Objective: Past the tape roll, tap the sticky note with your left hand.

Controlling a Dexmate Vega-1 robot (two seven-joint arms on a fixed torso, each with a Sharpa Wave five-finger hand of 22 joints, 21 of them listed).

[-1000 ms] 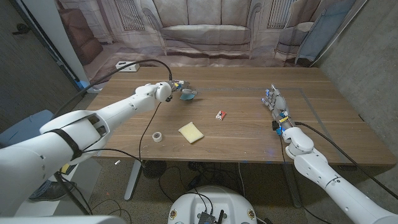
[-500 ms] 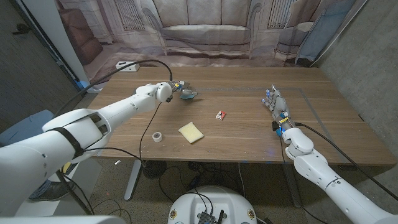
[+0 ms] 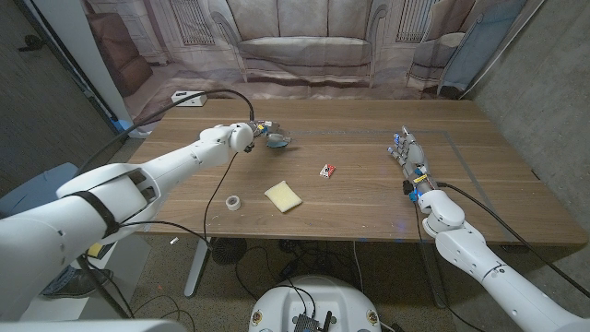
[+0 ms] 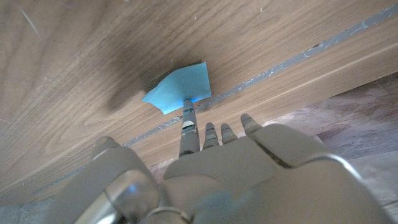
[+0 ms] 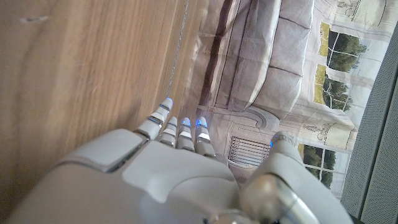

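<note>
Wooden table point(image 3: 369, 198) fronts a sofa-printed backdrop point(image 3: 304, 46); left robot hand point(image 3: 267, 134) fingertip touches the blue sticky note point(image 4: 180, 87), fingers apart.

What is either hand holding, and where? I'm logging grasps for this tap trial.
Nothing is held. One of the left hand's fingers reaches to the blue sticky note's edge without gripping it. The right hand is by the table, holding nothing.
</note>
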